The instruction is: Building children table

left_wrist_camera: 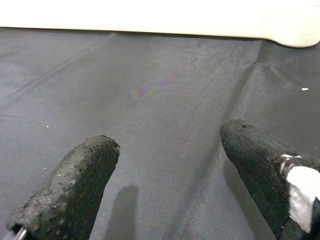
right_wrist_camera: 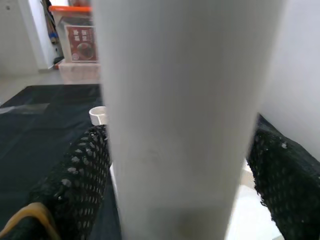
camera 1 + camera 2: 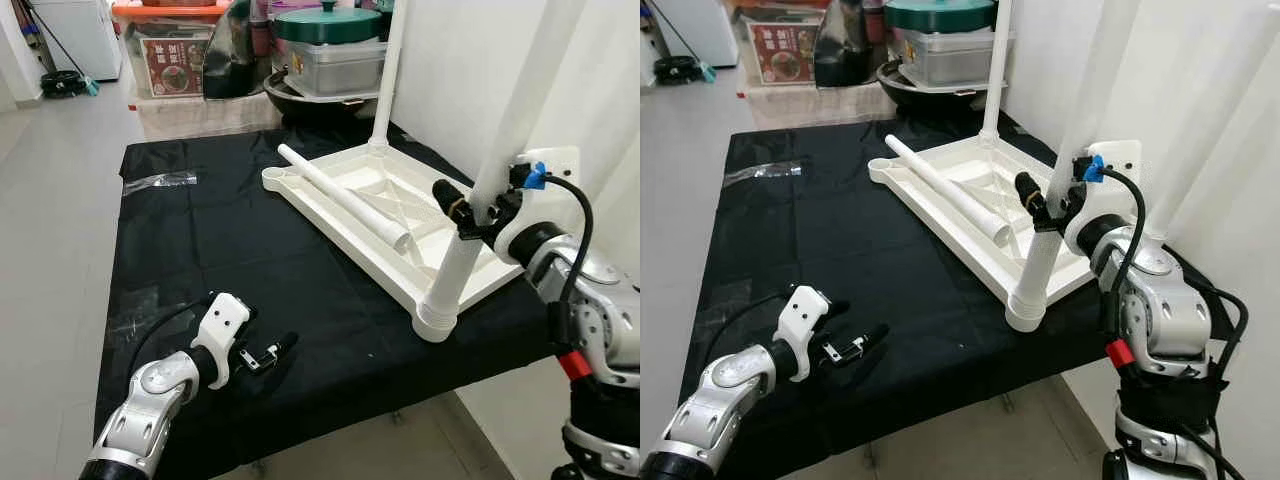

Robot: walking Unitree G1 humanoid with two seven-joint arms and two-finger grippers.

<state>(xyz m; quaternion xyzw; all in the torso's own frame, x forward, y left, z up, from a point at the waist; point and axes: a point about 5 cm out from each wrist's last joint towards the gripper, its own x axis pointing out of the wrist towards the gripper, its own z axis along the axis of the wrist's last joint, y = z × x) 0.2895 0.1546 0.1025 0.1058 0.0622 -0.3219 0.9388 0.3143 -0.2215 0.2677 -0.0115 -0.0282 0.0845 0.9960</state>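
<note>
Nearest the camera, the left gripper [image 3: 275,352] hovers low over the black cloth [image 3: 250,260] that covers the tabletop, its two black fingers [image 1: 75,185] spread apart with nothing between them; in the left wrist view the white edge of the children's table [image 1: 150,17] lies just beyond them. That children's table [image 3: 390,225] is white plastic and lies upside down on the right part of the cloth, its underside ribs showing. One leg [image 3: 470,230] stands in the near corner socket [image 3: 437,322], tilted slightly, and the right gripper [image 3: 470,215] is clenched around it a little above the socket, one finger on each side of the tube as the right wrist view shows [image 2: 185,125]. A second leg [image 3: 388,70] stands upright in the far corner socket. A loose leg [image 3: 340,195] lies flat across the underside of the table, running from the far left corner toward the middle. A piece of clear plastic wrap [image 3: 160,181] lies on the cloth near its far left edge. Beyond the tabletop, on the floor by the wall, sits a clear storage box with an orange lid [image 3: 170,45] holding a printed carton, a dark bag [image 3: 228,55] beside it, and a grey bin [image 3: 335,62] capped by a green pot lid [image 3: 328,22], resting on a dark wok [image 3: 300,100]. What the bin holds cannot be made out.
</note>
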